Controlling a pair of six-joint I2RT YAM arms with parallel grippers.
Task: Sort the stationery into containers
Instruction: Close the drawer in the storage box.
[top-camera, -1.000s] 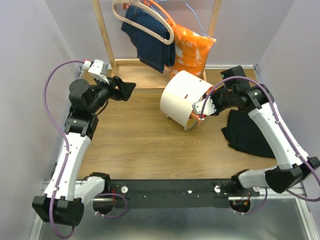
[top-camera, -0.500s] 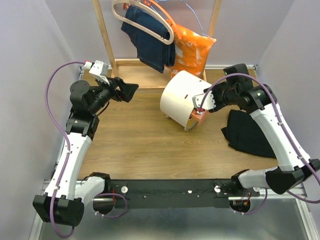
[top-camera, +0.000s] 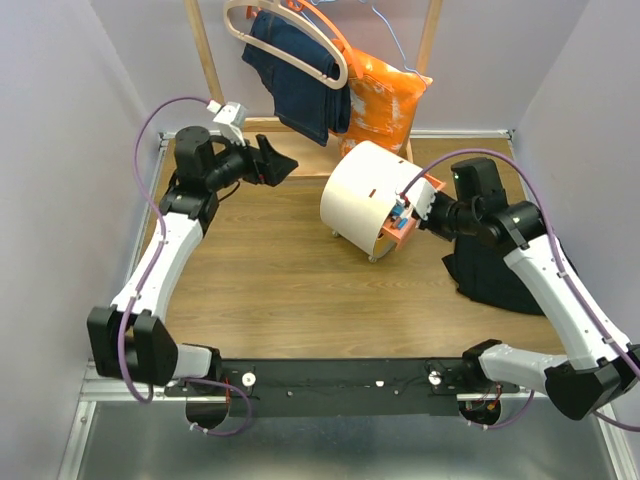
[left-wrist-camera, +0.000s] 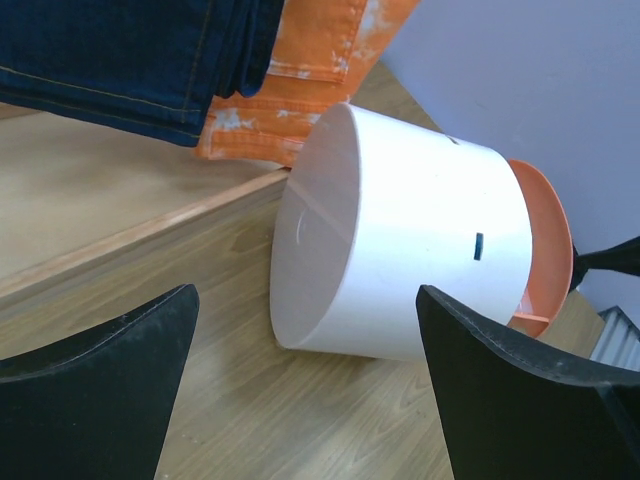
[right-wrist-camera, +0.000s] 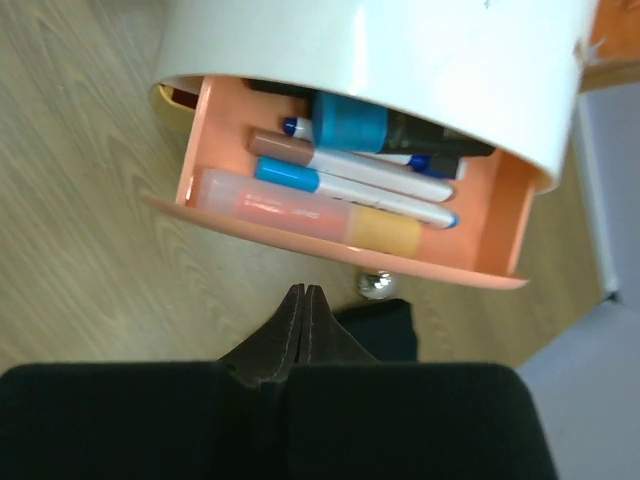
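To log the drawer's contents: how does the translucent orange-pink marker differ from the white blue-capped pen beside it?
The translucent orange-pink marker is thicker; the white blue-capped pen is slimmer. The marker lies nearest the front of the open orange drawer; the pen lies behind it. The marker is see-through; the pen is opaque. Both lie flat and parallel inside it.

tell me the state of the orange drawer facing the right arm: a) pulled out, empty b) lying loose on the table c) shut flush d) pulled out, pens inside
D: in the right wrist view the orange drawer sticks out of the white cabinet with several pens lying in it.
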